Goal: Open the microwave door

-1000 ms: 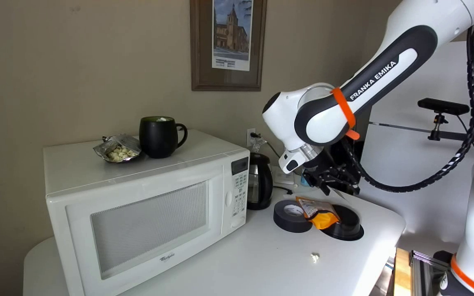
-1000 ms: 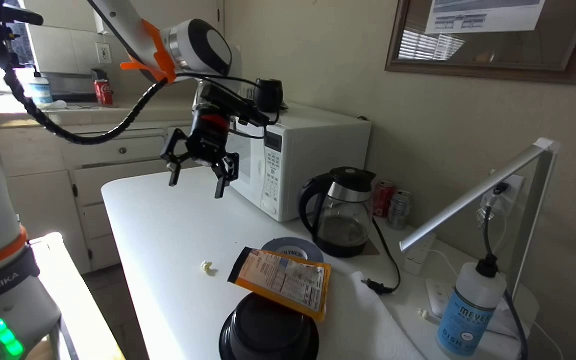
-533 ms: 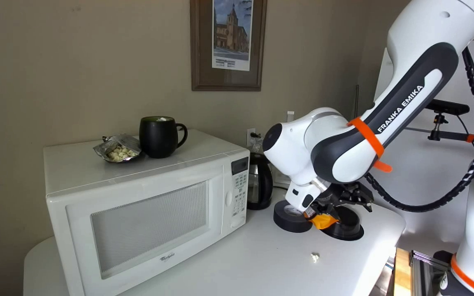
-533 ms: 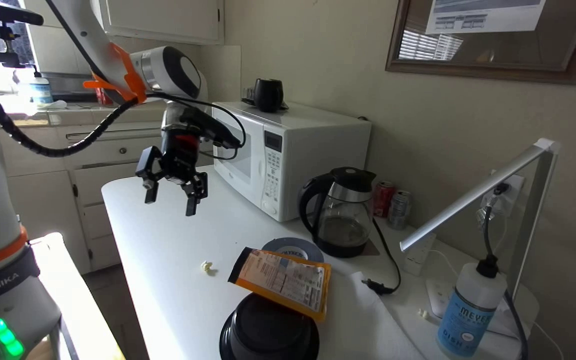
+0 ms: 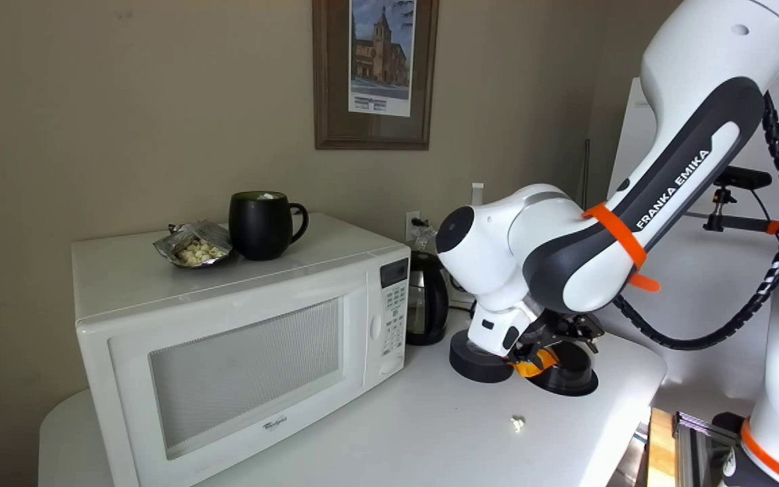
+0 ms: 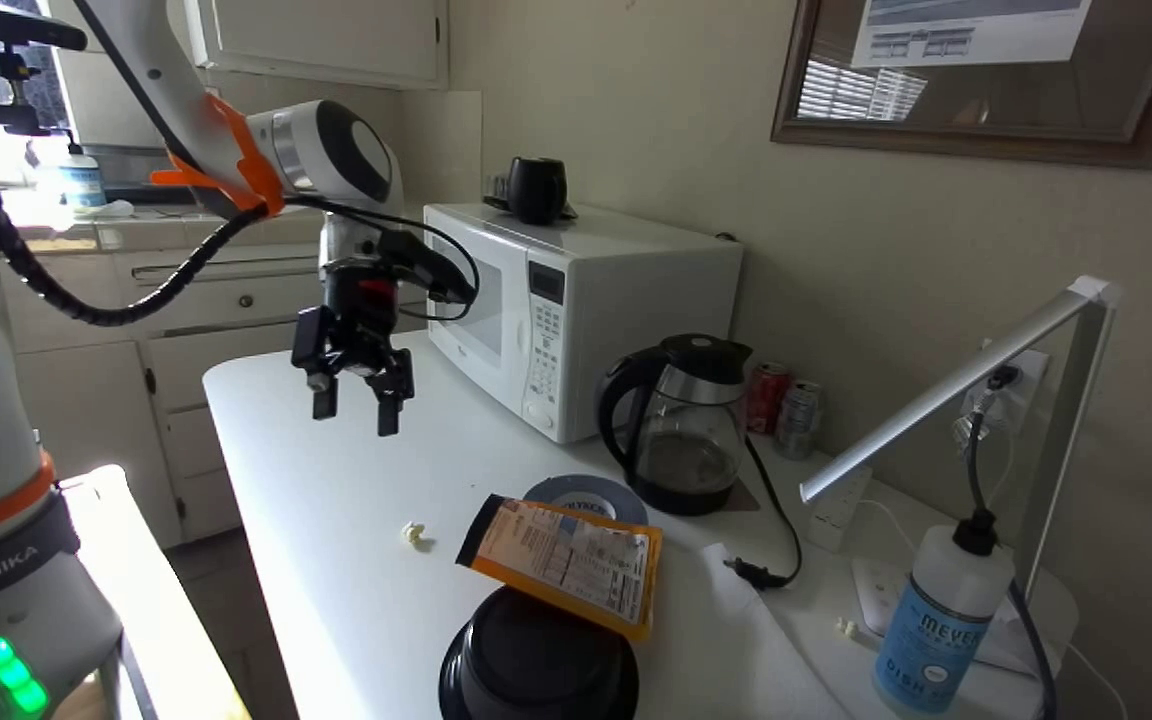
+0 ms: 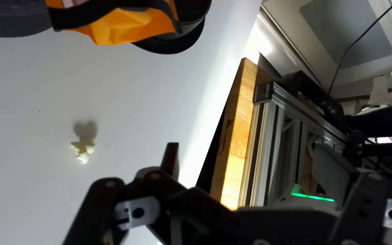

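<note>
The white microwave [image 5: 126, 284] stands on the table and also shows in an exterior view [image 6: 651, 330]. Its wide door [image 5: 356, 338] with the greyish window is closed flush with the front; it also shows in an exterior view [image 6: 508, 335], seen at a slant. A narrow control panel [image 5: 395, 318] is beside the door. My gripper [image 6: 357, 408] is open and empty, pointing down above the table, in front of the microwave and apart from it. In the wrist view my gripper [image 7: 264, 156] spans the lower part; one fingertip is plain, the other dark and unclear. The microwave is out of the wrist view.
A black mug [image 5: 262, 226] and an opened popcorn bag [image 5: 195, 245] stand on the microwave. A kettle [image 6: 686, 430], a tape roll [image 6: 586, 490], an orange pouch [image 6: 566, 565] and a black bowl [image 6: 541, 655] are on the table. A popcorn piece [image 7: 83, 149] lies near the gripper.
The arm has moved down and away from the microwave toward the robot's base, and is still moving. The gripper has turned clearly, and its fingertips remain wide apart.
</note>
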Available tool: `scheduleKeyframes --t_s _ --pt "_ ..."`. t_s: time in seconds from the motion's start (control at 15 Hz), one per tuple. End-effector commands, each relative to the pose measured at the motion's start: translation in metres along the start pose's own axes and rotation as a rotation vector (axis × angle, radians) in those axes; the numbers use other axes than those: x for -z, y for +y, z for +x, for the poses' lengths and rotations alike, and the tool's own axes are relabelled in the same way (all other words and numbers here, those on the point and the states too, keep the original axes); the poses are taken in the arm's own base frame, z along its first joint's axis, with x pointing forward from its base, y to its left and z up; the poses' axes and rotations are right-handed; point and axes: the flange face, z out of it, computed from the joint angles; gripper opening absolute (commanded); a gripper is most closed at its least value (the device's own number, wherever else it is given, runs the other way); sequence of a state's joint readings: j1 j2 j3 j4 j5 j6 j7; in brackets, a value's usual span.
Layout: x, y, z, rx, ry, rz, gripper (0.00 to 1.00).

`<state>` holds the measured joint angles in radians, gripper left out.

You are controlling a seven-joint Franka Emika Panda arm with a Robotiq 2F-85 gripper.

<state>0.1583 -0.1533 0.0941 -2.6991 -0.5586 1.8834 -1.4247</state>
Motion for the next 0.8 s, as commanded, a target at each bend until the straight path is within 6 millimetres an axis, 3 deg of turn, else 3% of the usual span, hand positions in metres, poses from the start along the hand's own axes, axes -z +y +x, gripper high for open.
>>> scheduleKeyframes --t_s 0.0,0.07,0.73 --pt "-0.018 -0.002 0.021 0.138 -0.064 -0.127 1.0" --pt "-0.006 0.02 0.015 0.168 -0.092 -0.157 1.0" --pt "0.011 0.052 0.029 0.474 -0.351 -0.559 1.0"
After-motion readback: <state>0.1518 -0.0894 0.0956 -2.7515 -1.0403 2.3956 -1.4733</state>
